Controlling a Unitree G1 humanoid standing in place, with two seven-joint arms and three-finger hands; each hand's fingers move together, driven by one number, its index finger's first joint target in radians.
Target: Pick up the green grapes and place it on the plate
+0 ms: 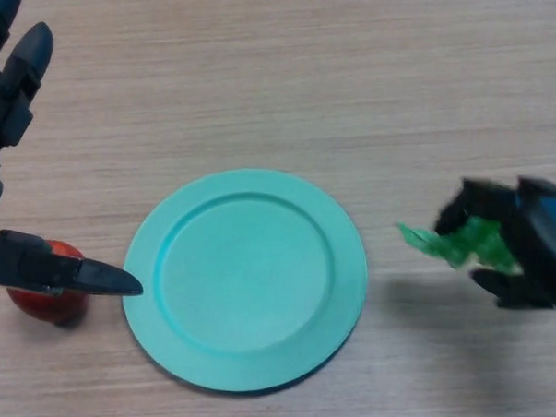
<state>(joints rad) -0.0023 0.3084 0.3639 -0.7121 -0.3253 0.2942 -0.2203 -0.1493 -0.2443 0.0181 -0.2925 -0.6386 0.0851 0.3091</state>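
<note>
A turquoise plate (245, 277) lies on the wooden table at the middle of the head view. My right hand (526, 242) is to the right of the plate, above the table, with its fingers and thumb curled round the green grapes (461, 242). A leafy tip of the bunch sticks out toward the plate. My left hand (22, 160) is at the left edge, fingers straight and spread, holding nothing.
A red fruit (45, 295) sits on the table left of the plate, partly under my left thumb (67, 273). Bare wooden table (293, 80) stretches behind the plate.
</note>
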